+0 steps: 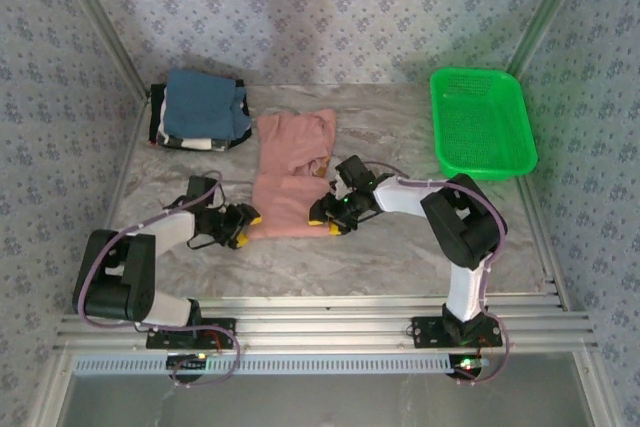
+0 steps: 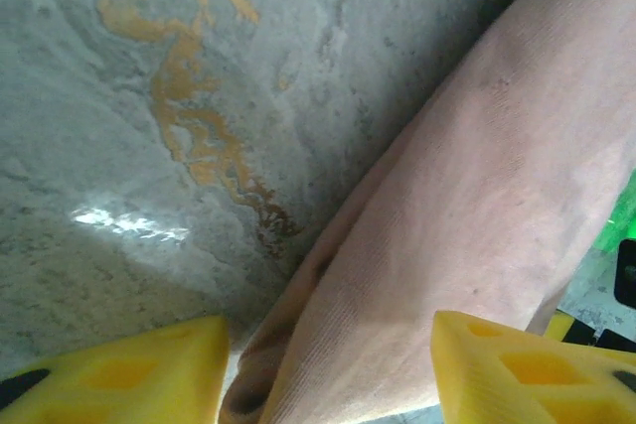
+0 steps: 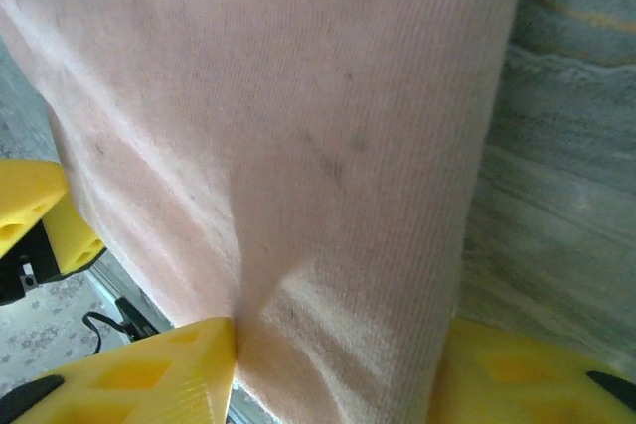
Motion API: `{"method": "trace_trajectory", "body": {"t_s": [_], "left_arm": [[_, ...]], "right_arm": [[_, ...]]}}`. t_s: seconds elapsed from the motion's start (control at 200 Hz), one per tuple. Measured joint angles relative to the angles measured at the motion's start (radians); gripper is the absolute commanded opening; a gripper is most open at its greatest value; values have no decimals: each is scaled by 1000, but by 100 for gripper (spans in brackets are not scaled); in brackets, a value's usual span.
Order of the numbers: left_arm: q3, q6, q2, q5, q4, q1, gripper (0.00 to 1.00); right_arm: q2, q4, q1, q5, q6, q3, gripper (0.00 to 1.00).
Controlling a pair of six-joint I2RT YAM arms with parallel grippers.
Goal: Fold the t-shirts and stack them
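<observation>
Top external: salmon-pink t-shirt (image 1: 288,182) lies in the middle of the table (image 1: 400,247). It is partly folded into a long strip running near to far, with the far end rumpled. Left gripper (image 1: 243,228) sits at the shirt's near-left corner, right gripper (image 1: 325,219) at its near-right edge.

Left wrist view: yellow fingers (image 2: 119,369) stand apart, the hem lying between them unpinched. Right wrist view: fingers (image 3: 139,374) also apart, cloth filling the gap. A crease beside one finger may be the start of a pinch, but the close view leaves that uncertain.

Stack of folded shirts (image 1: 203,109), blue on top, sits far left, just beside the pink shirt's far-left corner. Green basket (image 1: 480,122) is far right, well apart.

Judged step: taking hold of the near hem for the next fold. The next move calls for both grippers to close on the hem together, lift evenly and carry it toward the far end.
</observation>
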Motion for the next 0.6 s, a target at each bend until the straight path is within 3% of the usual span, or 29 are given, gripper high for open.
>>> {"method": "trace_trajectory", "body": {"t_s": [0.16,0.285,0.43,0.6], "left_arm": [[19,-3,35,-11,-38,0,20],[58,23,66,-10,-40,-20,10],[121,77,13,-14,-109,-32,6],[101,95,-209,-27,-211,-41,5]], "right_arm": [[17,3,-1,0,21,6,21],[26,-8,-4,-5,37,35,7],[5,-52,-6,-19,33,58,4],[-124,-130,19,-27,37,37,3]]}}
